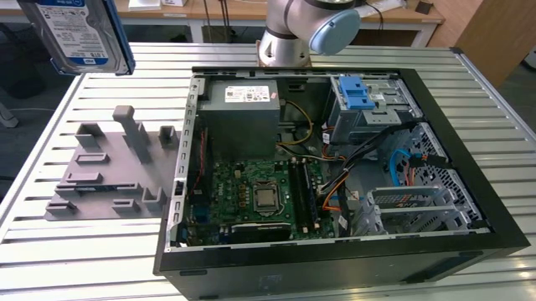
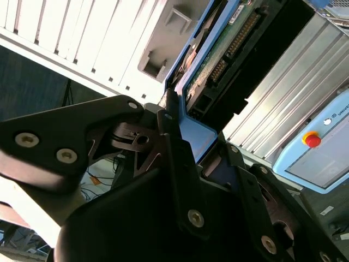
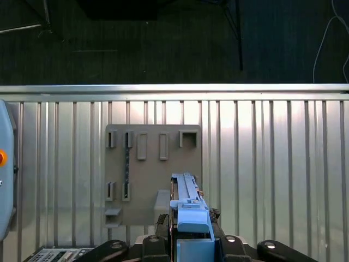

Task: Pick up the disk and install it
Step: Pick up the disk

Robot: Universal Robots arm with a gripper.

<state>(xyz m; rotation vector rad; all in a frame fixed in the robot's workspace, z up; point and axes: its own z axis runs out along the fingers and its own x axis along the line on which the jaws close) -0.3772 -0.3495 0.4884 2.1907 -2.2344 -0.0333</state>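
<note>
1. One disk hangs in the air, and my jaws are closed on it. In the second wrist view the black fingers press tight against its blue carrier rail.
2. Two flat faces stay free with this edge grip. The circuit-board side runs out beyond the jaws, and the labelled side shows in the exterior view. I judge the rail was chosen because it gives firm plastic to squeeze and spares the electronics.
3. Directly beneath the jaws lies the grey holder, flat on the slatted metal surface. Its slots are open upward, so a part can leave straight up. The disk is well clear of it and touches nothing but the jaws.
4. Well apart from the jaws, toward the exterior view's right, the computer case lies on its side with its cover off, so the inside is open from above. A grey power supply and a blue-latched drive cage sit inside it.
5. By my reading the pickup is done and the install is not: the disk is nowhere near the case.
</note>
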